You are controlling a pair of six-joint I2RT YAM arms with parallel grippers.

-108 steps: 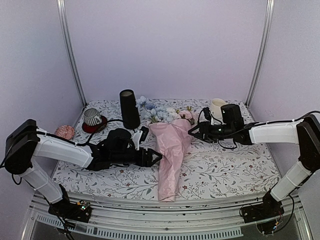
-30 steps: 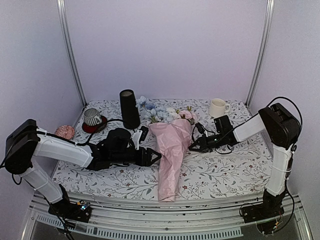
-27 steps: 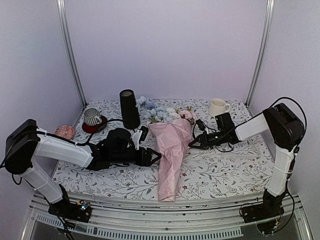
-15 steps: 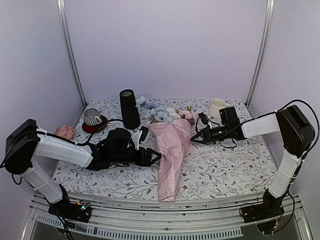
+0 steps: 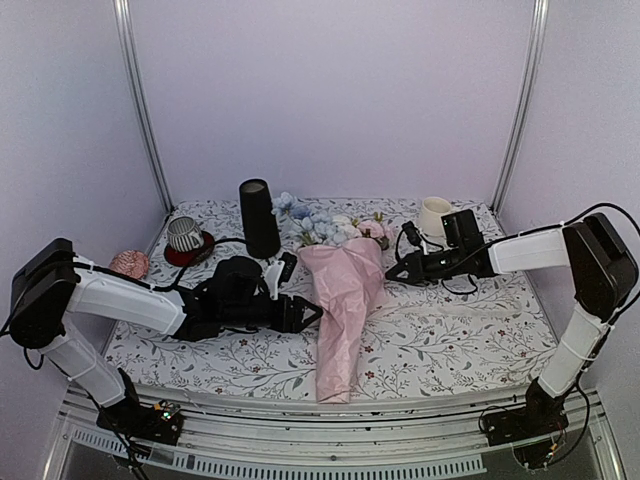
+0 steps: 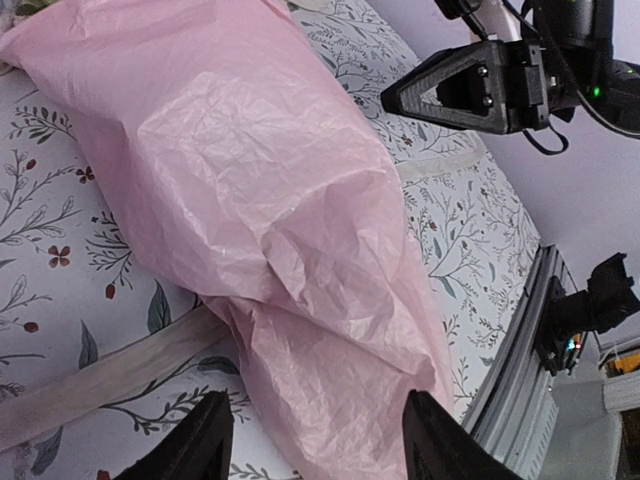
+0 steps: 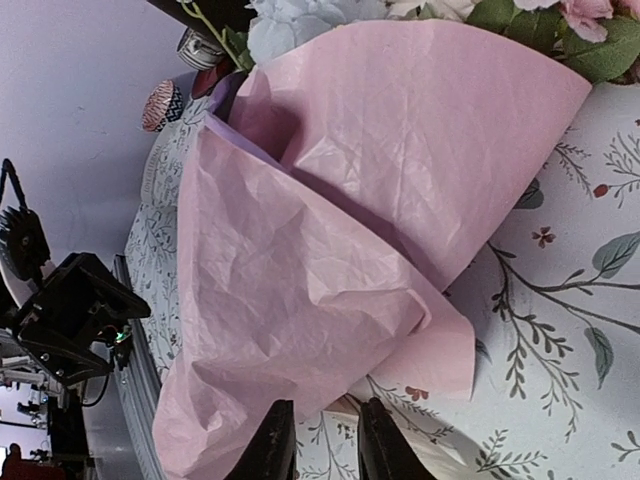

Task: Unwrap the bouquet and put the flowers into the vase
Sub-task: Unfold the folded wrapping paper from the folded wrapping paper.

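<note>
Your table [image 5: 470, 340], covered in a leafy printed cloth, holds the bouquet [image 5: 345, 300] lying down its middle, the pointed end of the pink paper cone at the near edge and the wide mouth facing the back wall. The flowers [image 5: 325, 228], pale blue, white and pink, spill out of that mouth at the far end and lie in the paper, not in the vase. On your left, the left gripper [image 6: 320, 445] hovers above the cloth just beside the cone's left edge, its jaws standing wide with the crumpled paper lying ahead of them and nothing clamped. On your right, the right gripper [image 7: 322, 440] points at the cone's upper right edge from close by, its jaws parted only by a narrow gap and holding nothing you can see. The black vase [image 5: 259, 218] stands upright at the back, just left of the blooms. A cream mug [image 5: 433, 215] sits at the back right, a striped cup [image 5: 184, 234] at the back left. A cream ribbon [image 6: 110, 372] runs flat across the cloth under the paper.
</note>
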